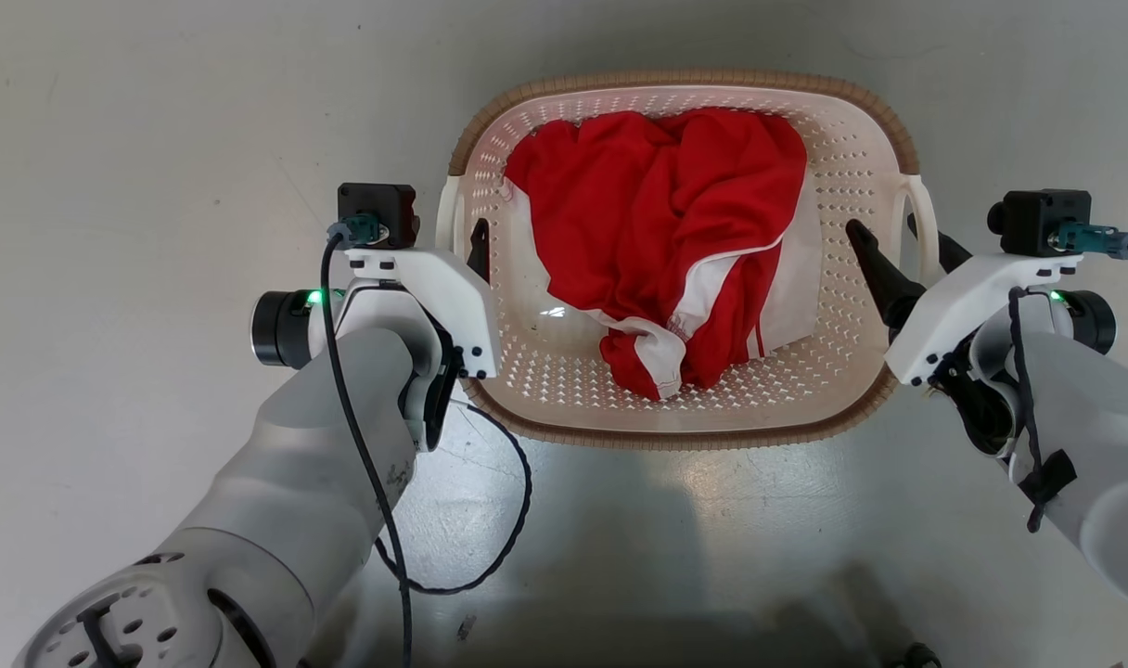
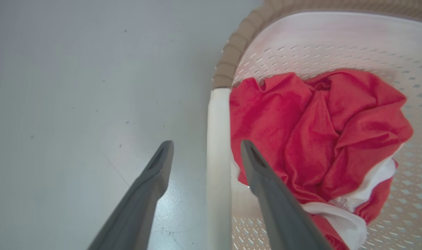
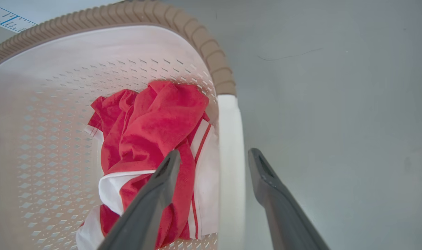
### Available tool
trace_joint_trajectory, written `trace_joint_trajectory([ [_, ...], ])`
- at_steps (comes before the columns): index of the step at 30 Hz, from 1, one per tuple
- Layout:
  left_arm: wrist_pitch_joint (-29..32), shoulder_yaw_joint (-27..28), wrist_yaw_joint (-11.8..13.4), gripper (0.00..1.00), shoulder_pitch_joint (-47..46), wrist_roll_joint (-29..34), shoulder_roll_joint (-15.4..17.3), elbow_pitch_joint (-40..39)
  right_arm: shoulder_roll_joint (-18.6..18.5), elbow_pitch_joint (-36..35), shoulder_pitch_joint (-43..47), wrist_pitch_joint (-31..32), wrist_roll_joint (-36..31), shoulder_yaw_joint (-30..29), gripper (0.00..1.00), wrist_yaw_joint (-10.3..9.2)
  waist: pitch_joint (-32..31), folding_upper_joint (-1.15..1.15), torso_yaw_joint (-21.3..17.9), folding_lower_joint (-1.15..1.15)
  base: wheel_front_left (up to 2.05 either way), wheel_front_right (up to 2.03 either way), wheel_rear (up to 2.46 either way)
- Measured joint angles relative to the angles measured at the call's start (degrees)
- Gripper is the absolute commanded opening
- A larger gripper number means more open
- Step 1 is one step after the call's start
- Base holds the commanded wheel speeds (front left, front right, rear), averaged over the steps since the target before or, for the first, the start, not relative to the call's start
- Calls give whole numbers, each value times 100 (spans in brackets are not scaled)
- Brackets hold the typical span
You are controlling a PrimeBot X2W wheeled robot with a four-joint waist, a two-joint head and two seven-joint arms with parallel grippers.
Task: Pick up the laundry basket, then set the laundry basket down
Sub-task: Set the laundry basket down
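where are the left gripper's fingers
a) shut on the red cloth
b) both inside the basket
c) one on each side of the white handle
c: the left gripper is open, and the white handle of the laundry basket stands between its two fingers.

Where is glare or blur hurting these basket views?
Head view: sharp, one small glint inside the cream perforated plastic laundry basket, shadow on the grey floor nearer the robot. Left wrist view: crumpled red-and-white cloth looks soft. Right wrist view: basket's brown rim bows.
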Motion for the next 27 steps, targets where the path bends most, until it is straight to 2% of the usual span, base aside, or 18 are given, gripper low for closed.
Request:
trace_joint_trajectory([
  [14, 1, -171, 0, 100, -5, -121, 0, 0, 33, 147, 11, 0, -2, 15, 100, 0, -176, 0, 15, 0, 0, 0, 0],
  [22, 0, -165, -76, 100, 252, -223, 1, 98, 135, 203, 57, 1, -2, 22, 100, 0, -637, 0, -26, 0, 0, 0, 0],
  [27, 0, 82, -188, 100, 426, -159, -1, 113, 180, 209, 356, 0, -2, 33, 100, 1, -1059, 0, -67, 0, 0, 0, 0],
])
